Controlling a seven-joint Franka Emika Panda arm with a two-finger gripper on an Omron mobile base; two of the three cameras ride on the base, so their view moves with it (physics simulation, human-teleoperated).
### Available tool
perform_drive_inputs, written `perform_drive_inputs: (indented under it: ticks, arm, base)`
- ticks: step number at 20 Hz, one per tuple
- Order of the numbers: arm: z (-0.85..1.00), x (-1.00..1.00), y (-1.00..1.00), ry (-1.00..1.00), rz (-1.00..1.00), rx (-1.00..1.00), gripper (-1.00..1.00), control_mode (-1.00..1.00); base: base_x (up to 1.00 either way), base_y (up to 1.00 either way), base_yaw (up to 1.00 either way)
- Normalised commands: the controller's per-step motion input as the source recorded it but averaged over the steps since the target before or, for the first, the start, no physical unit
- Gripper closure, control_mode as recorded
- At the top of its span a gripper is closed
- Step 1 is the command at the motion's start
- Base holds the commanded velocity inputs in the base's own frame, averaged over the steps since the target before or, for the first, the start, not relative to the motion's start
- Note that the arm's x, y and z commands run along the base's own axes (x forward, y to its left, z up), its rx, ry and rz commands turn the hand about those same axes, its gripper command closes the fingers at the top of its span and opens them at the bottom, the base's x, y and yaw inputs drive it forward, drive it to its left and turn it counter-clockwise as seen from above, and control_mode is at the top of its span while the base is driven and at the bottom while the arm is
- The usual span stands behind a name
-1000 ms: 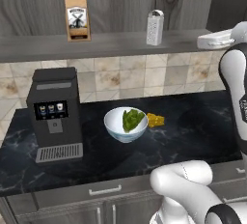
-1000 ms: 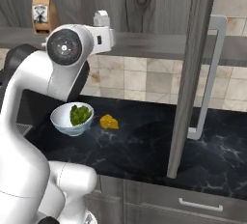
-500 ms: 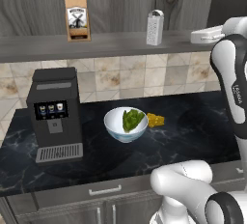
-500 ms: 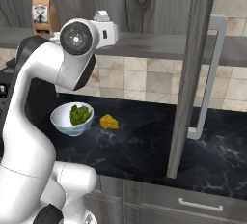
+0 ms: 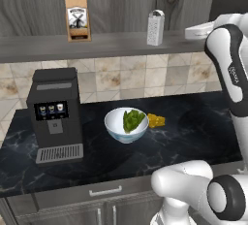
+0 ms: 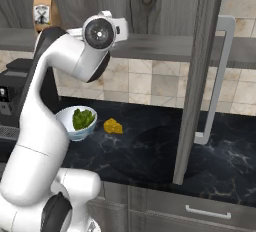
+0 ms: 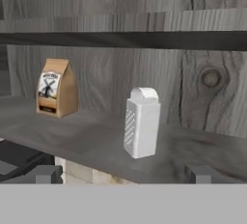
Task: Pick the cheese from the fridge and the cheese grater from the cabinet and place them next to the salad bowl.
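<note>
On the counter, the cheese [image 5: 156,120] is seen just right of the bowl [image 5: 126,124], well back from the front edge. The gripper [image 7: 123,174], fingers wide apart and empty, is raised level with the shelf [image 7: 87,143]. The grater [image 7: 141,122] stands upright near the shelf's front edge; it could be toppled by a high or off-centre closing. The open door [image 6: 197,78] is shown from the right base; the grater is seen close by the hand camera.

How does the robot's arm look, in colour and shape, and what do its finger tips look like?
The arm is glossy white, built of thick rounded segments with dark joints and a round dark grey cap at one joint. One link carries small dark lettering. The hand ends in two small, blocky dark grey fingertips.
</note>
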Motion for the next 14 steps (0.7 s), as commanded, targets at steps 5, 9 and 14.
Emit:
perform_drive_inputs:
  ticks: [5, 9, 14]
  arm:
    - [-0.01, 0.45, 0.00, 0.00, 0.04, 0.00, -1.00, -1.00]
    - [-0.04, 0.45, 0.00, 0.00, 0.01, 0.00, -1.00, -1.00]
    - [-0.03, 0.42, 0.00, 0.00, 0.00, 0.00, -1.00, -1.00]
  base:
    - [0.00, 0.00, 0.00]
    - [0.00, 0.00, 0.00]
    - [0.00, 0.00, 0.00]
